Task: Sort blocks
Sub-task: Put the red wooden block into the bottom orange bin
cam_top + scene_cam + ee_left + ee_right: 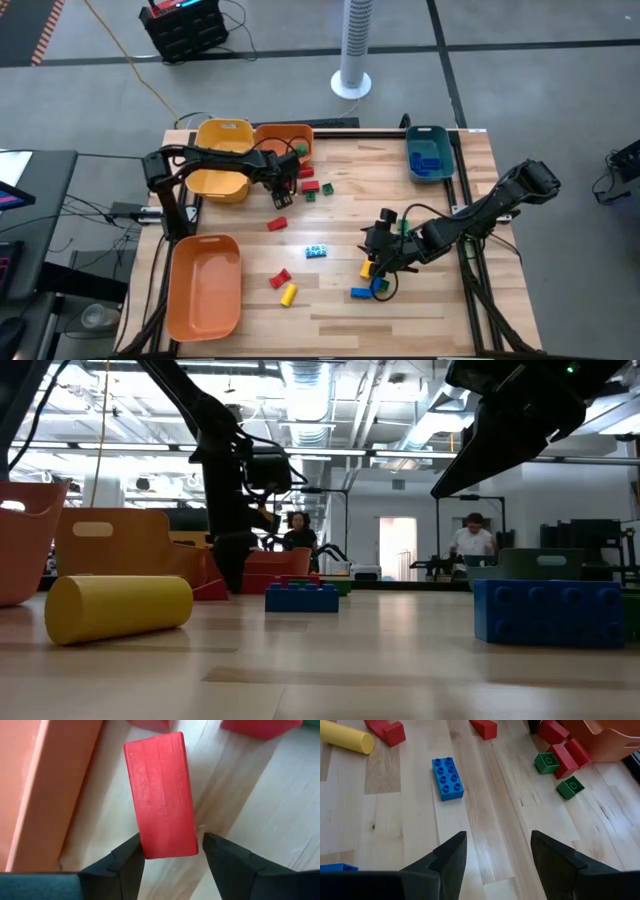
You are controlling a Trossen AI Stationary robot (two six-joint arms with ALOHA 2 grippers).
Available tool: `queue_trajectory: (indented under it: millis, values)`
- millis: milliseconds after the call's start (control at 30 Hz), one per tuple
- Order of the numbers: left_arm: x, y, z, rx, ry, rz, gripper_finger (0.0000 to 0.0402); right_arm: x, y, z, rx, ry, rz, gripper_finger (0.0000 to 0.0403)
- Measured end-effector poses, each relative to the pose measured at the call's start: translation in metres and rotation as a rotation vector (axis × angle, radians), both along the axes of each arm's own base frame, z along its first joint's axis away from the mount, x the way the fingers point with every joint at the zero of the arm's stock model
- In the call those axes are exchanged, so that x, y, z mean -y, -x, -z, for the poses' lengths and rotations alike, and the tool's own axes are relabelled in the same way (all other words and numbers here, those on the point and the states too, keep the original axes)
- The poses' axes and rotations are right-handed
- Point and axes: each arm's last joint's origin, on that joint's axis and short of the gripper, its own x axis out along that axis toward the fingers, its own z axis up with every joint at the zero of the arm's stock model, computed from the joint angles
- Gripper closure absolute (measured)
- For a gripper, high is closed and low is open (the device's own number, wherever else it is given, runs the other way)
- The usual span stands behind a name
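My left gripper (284,190) is open and low over the table, right beside the far orange bin (285,140). Its fingers stand on either side of one end of a red block (161,795) that lies flat on the wood. My right gripper (372,240) is open and empty above the table. A blue studded brick (447,778) lies ahead of it. Other blocks lie scattered: red ones (277,223), a yellow cylinder (288,293), green ones (546,762), and blue (360,292) and yellow (366,268) ones by the right gripper. My left gripper: one fingertip (134,851) stands right at the red block's long side (142,840), and I cannot tell whether it touches. The other fingertip (212,847) is apart from the block. The fingers come from above, along the block, which lies on the table.
A yellow bin (222,155) stands at the far left next to the far orange bin. A teal bin (430,155) with blue blocks stands at the far right, and a large orange bin (205,285) at the near left. People show in the room behind (470,540).
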Motion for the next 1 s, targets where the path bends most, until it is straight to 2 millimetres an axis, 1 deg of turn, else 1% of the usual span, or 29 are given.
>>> queue_trajectory:
  millis: [167, 333, 500, 733, 1000]
  values:
    - [0.0048, -0.0031, -0.0002, 0.029, 0.008, -0.053, 0.0203, 0.0, 0.0, 0.0, 0.001, -0.002, 0.001, 0.0172]
    - [0.0047, -0.0053, -0.0008, 0.071, 0.017, -0.112, 0.0203, 0.0, 0.0, 0.0, 0.001, -0.002, 0.001, 0.0172]
    - [0.0069, -0.0067, -0.0009, 0.081, 0.027, -0.11, 0.0203, 0.0, -0.0001, -0.0001, 0.002, -0.003, 0.002, 0.0172]
    - [0.005, -0.0097, -0.0024, 0.112, -0.017, -0.132, 0.0203, 0.0, 0.0, -0.0002, 0.002, -0.004, 0.002, 0.0172]
    - [0.0035, -0.0096, -0.0029, 0.105, -0.063, -0.149, 0.0206, -0.0001, -0.0001, -0.0003, 0.003, -0.004, 0.002, 0.0172]
